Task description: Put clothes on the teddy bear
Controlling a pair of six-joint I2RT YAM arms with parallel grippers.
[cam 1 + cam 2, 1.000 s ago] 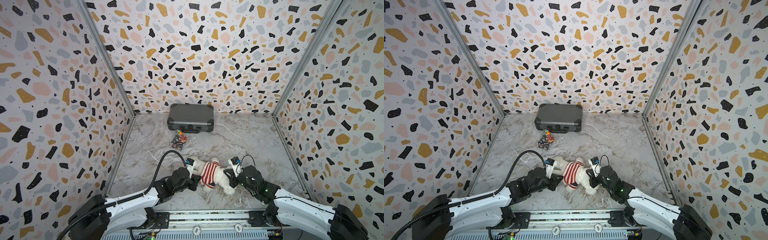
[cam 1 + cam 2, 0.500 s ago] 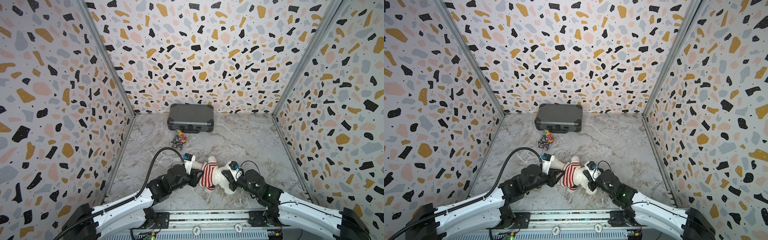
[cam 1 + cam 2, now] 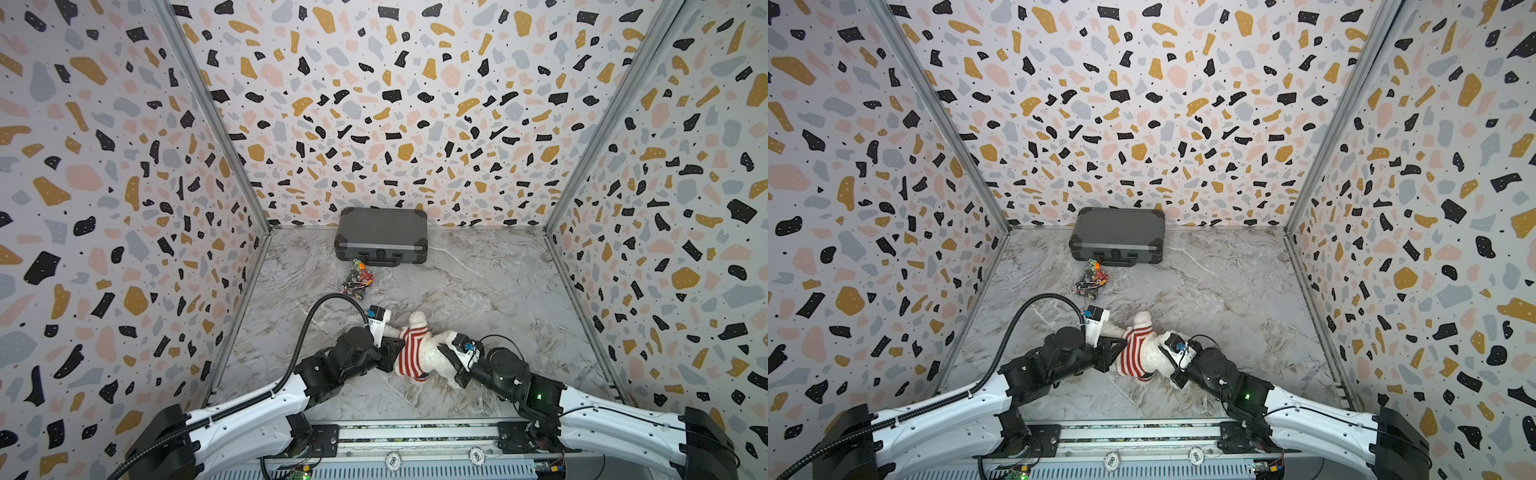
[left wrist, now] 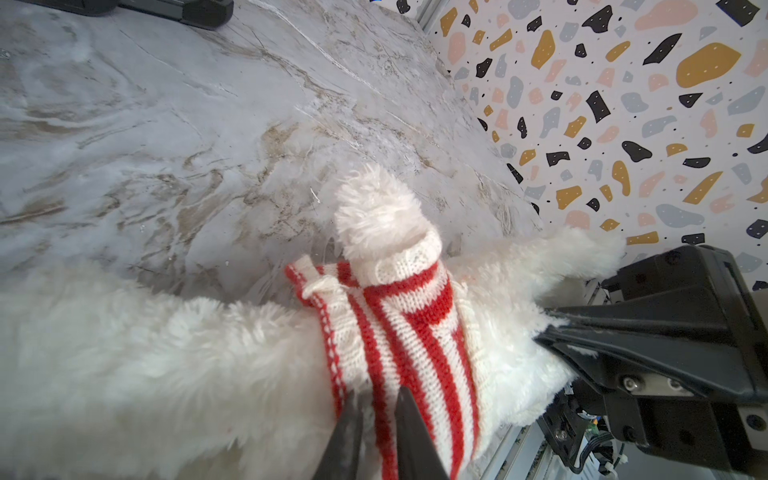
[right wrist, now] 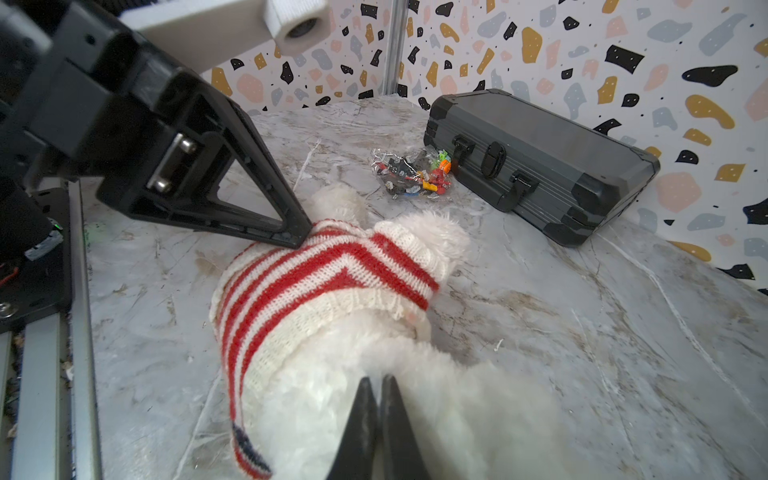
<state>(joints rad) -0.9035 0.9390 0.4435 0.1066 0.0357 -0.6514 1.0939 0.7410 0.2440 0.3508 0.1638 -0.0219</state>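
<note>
The white fluffy teddy bear lies on the marble floor near the front, between my two grippers. A red-and-white striped sweater covers its torso. One white arm pokes out of a sleeve toward the back. My left gripper is partly open at a fold of the sweater's hem. My right gripper is shut with its tips buried in the bear's fur, on the side away from the sweater. The bear's face is hidden.
A dark grey hard case stands against the back wall. In front of it lies a clear bag of small coloured pieces. Patterned walls close off three sides, and a metal rail runs along the front edge.
The bear has shifted a little to the left and rolled, so a sleeved arm now points to the back. My right gripper followed it leftward; the left one stayed at the sweater.
</note>
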